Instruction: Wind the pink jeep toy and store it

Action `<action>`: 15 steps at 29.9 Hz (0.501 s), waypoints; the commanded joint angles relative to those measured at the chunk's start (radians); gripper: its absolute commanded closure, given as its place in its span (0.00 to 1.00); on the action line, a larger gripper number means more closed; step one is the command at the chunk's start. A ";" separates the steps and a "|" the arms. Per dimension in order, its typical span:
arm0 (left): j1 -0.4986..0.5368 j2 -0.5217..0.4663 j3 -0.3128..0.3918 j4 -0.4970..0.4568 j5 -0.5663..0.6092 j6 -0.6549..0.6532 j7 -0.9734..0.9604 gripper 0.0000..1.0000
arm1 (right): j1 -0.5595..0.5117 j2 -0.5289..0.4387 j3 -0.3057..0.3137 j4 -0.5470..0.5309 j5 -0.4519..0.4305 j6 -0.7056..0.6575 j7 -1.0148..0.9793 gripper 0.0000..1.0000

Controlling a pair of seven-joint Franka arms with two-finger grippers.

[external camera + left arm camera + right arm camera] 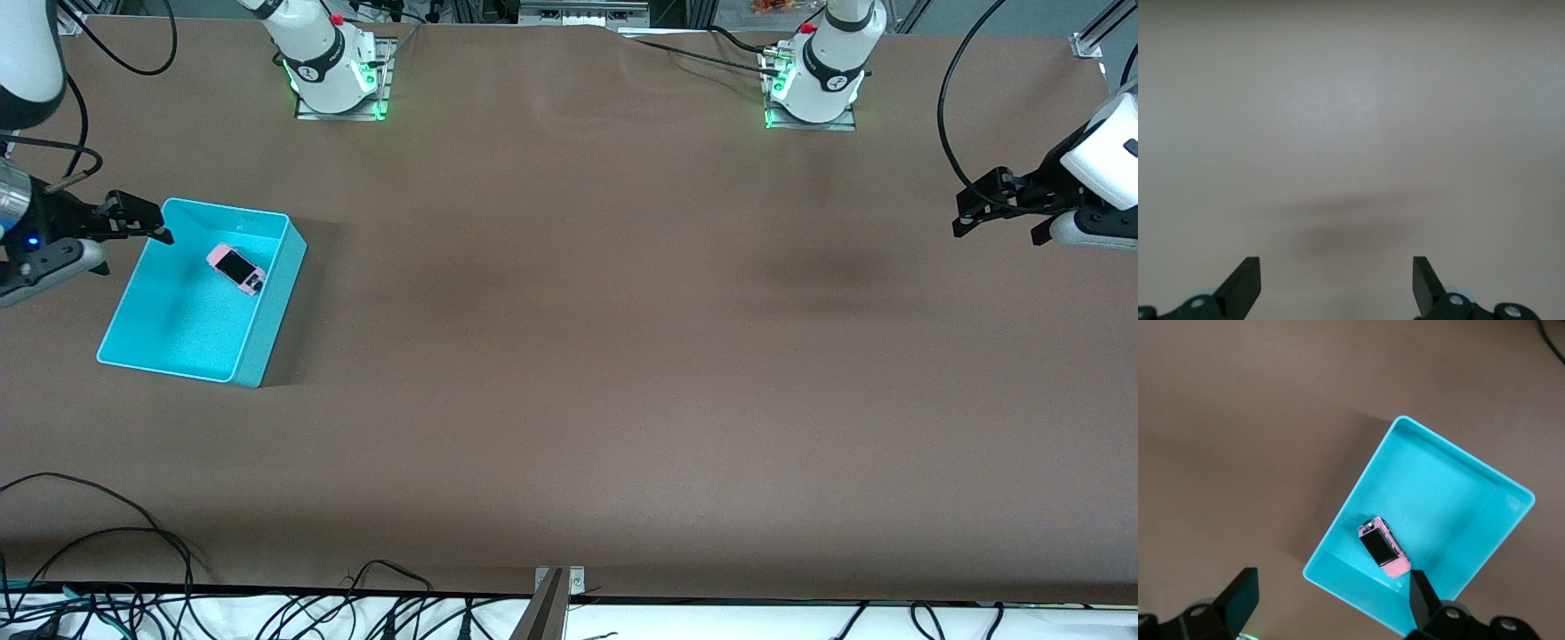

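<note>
The pink jeep toy (236, 268) lies inside a turquoise bin (178, 324) at the right arm's end of the table, close to the bin's wall nearest the robot bases. Its black roof faces up. In the right wrist view the jeep (1383, 548) rests on the bin's floor (1441, 490). My right gripper (151, 224) hangs open and empty over the bin's outer rim, apart from the jeep; its fingers frame the rim (1331, 587). My left gripper (997, 229) waits open and empty above bare table at the left arm's end, seeing only the brown tabletop (1337, 267).
The two robot bases (333, 67) (813, 84) stand along the table's edge farthest from the front camera. Loose black cables (107, 533) and a metal bracket (560, 582) lie at the edge nearest that camera. Brown tabletop (622, 311) stretches between bin and left gripper.
</note>
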 commanded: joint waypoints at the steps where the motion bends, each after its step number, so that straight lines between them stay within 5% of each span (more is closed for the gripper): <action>1: 0.000 0.008 -0.001 0.024 0.000 -0.015 -0.003 0.00 | -0.004 0.016 -0.001 0.069 0.004 -0.056 0.171 0.00; 15: 0.001 0.008 -0.001 0.024 -0.002 -0.015 -0.003 0.00 | 0.001 -0.004 0.011 0.155 -0.065 -0.149 0.434 0.00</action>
